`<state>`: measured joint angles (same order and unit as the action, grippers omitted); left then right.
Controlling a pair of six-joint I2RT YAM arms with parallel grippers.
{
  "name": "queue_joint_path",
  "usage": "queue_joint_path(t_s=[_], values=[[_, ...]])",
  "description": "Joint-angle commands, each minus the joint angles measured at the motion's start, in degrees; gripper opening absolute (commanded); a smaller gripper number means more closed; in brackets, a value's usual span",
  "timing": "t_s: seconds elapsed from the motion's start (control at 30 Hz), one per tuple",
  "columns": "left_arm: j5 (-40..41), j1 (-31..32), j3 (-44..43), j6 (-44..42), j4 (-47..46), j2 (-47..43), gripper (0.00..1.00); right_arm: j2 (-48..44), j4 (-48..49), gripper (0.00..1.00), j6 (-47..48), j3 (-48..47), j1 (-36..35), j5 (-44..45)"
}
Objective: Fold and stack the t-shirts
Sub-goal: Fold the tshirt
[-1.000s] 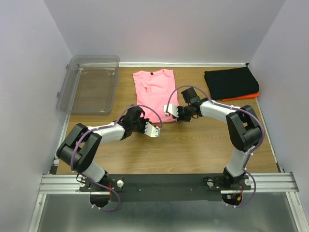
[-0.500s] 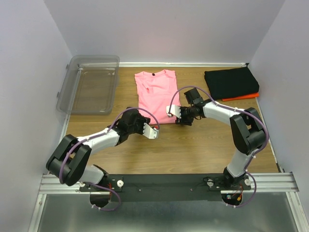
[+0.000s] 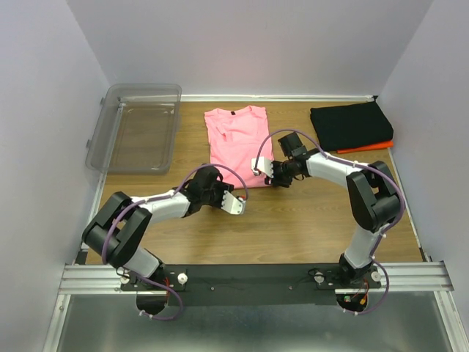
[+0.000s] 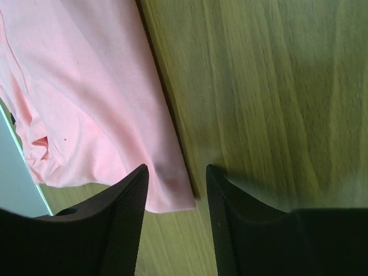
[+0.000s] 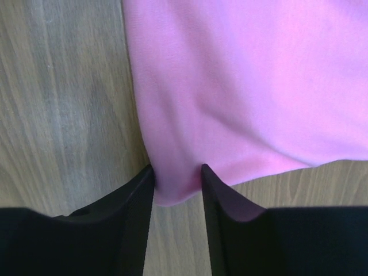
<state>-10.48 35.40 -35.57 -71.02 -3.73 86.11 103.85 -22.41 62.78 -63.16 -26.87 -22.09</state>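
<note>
The left gripper (image 4: 175, 172) has its jaws standing apart. Between them lies a near corner of the pink t-shirt (image 4: 86, 86), flat on the wood and not pinched. The black fingers (image 4: 123, 218) are finely ribbed on their inner faces. The right gripper (image 5: 177, 169) also has its jaws parted. Another near corner of the same shirt reaches into the gap, and the cloth lies just beside both inner faces. It is a soft, smooth knit with shallow creases and a stitched hem.

From above, the shirt is a narrow rectangle on the brown wood-grain table (image 3: 293, 220). Its collar, with a small dark label, points away from the arms. Well apart, at the far right corner, the black t-shirt (image 3: 350, 125) lies folded on the orange t-shirt (image 3: 366, 147), of which only a thin edge shows. A clear plastic bin (image 3: 143, 92) with rounded corners sits at the far left.
</note>
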Motion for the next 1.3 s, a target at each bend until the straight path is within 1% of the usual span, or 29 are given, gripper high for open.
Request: queue_joint_path(t_s=[0.0, 0.03, 0.07, 0.2, 0.27, 0.3, 0.33, 0.37, 0.4, 0.43, 0.5, 0.53, 0.6, 0.63, 0.7, 0.73, 0.8, 0.83, 0.87, 0.9, 0.93, 0.97, 1.0, 1.03, 1.07, 1.13, 1.23, 1.27], values=[[0.72, 0.64, -2.13, 1.93, 1.88, 2.13, 0.49, 2.76, -2.11, 0.43, -0.73, -0.30, 0.24, -0.59], [1.16, 0.72, -2.57, 2.55, 1.88, 2.83, 0.47, 2.76, -2.11, 0.42, -0.91, -0.39, 0.24, -0.76], [1.42, 0.73, -3.18, 3.08, 2.58, 3.54, 0.42, 2.67, -2.37, 0.41, -1.00, -0.48, 0.24, -0.94], [1.78, 0.73, -7.22, 4.22, 6.44, 8.01, 0.39, 2.41, -2.63, 0.39, -0.91, -0.30, 0.24, -1.47], [2.13, 0.64, -9.68, 5.19, 8.46, 9.51, 0.33, 2.58, -2.90, 0.34, -0.82, -0.39, 0.24, -1.64], [2.04, 0.72, -10.39, 5.63, 8.99, 10.30, 0.27, 2.58, -2.90, 0.33, -0.82, -0.39, 0.24, -1.64], [2.04, 0.73, -11.79, 5.98, 9.52, 11.70, 0.12, 2.84, -2.99, 0.29, -0.73, -0.48, 0.33, -1.64], [2.13, 0.73, -12.41, 6.42, 9.96, 12.50, 0.03, 2.93, -2.99, 0.24, -0.73, -0.30, 0.24, -1.64], [2.13, 0.73, -13.03, 7.21, 10.75, 13.46, 0.00, 2.93, -3.33, 0.19, -0.65, -0.13, 0.16, -1.73], [2.30, 0.81, -13.21, 7.39, 10.76, 13.56, 0.00, 2.93, -3.60, 0.12, -0.73, 0.05, 0.24, -1.73], [2.22, 1.60, -12.16, 6.96, 10.50, 11.99, 0.00, 2.67, -5.87, 0.09, -0.91, 0.14, 0.24, -1.47], [1.96, 2.04, -10.15, 6.60, 9.97, 10.85, 0.00, 2.15, -8.41, 0.06, 0.74, -0.12, 0.24, -1.38], [0.64, 3.53, -8.12, 6.60, 9.27, 5.95, 0.00, 0.75, -14.55, 0.01, 3.13, -0.22, 0.24, -1.12], [-0.84, 4.50, -6.46, 6.77, 9.35, 4.18, 0.00, -2.13, -16.24, 0.00, 5.14, 0.57, 0.24, -1.81], [-3.39, 6.34, -4.60, 7.04, 10.92, -1.43, 0.00, -6.01, -19.66, 0.00, 6.29, 4.16, 0.24, -3.13], [-5.58, 8.96, -3.38, 8.08, 12.06, -3.12, 0.00, -9.86, -22.47, 0.01, 6.99, 5.05, 0.24, -4.44], [-6.91, 12.31, -2.49, 11.33, 15.84, -5.85, 0.00, -13.74, -25.38, 0.01, 7.18, 7.42, 0.24, -5.42], [-8.66, 15.72, -1.70, 12.91, 16.99, -8.21, 0.00, -15.51, -26.96, 0.01, 7.44, 8.13, 0.24, -6.55], [-9.20, 18.02, -1.26, 17.19, 17.87, -9.37, 0.00, -17.35, -28.55, 0.00, 7.79, 8.66, 0.24, -7.26], [-9.90, 20.04, -0.82, 19.24, 18.92, -11.20, 0.00, -21.20, -32.04, 0.00, 8.05, 9.45, 0.24, -8.14], [-11.04, 21.98, 0.23, 21.43, 19.28, -12.18, 0.00, -22.98, -34.08, 0.00, 8.23, 9.63, 0.24, -9.89], [-11.75, 26.08, 0.68, 24.76, 19.54, -13.06, 0.00, -24.99, -36.10, 0.01, 8.84, 9.72, 0.24, -10.60], [-12.54, 27.43, 0.94, 26.62, 19.55, -14.72, 0.00, -26.76, -39.25, 0.01, 8.76, 9.72, 0.24, -11.22], [-13.68, 29.36, 1.29, 27.77, 19.72, -15.43, 0.00, -30.34, -40.24, 0.00, 7.80, 9.72, 0.16, -11.75], [-13.86, 29.64, 1.29, 29.17, 20.07, -15.96, 0.00, -32.03, -40.51, 0.01, 6.75, 9.81, 0.24, -11.49], [-12.73, 29.64, 0.86, 29.28, 20.86, -17.54, 0.00, -34.76, -39.21, 0.00, 4.81, 9.81, 0.24, -10.26], [-7.04, 28.68, -0.64, 26.91, 21.66, -18.95, 0.00, -33.20, -35.25, 0.00, 1.21, 8.06, 0.24, -6.23], [-6.40, 27.46, -1.33, 26.12, 21.74, -19.04, 0.00, -30.40, -34.37, 0.01, 0.42, 7.18, 0.24, -4.47]])
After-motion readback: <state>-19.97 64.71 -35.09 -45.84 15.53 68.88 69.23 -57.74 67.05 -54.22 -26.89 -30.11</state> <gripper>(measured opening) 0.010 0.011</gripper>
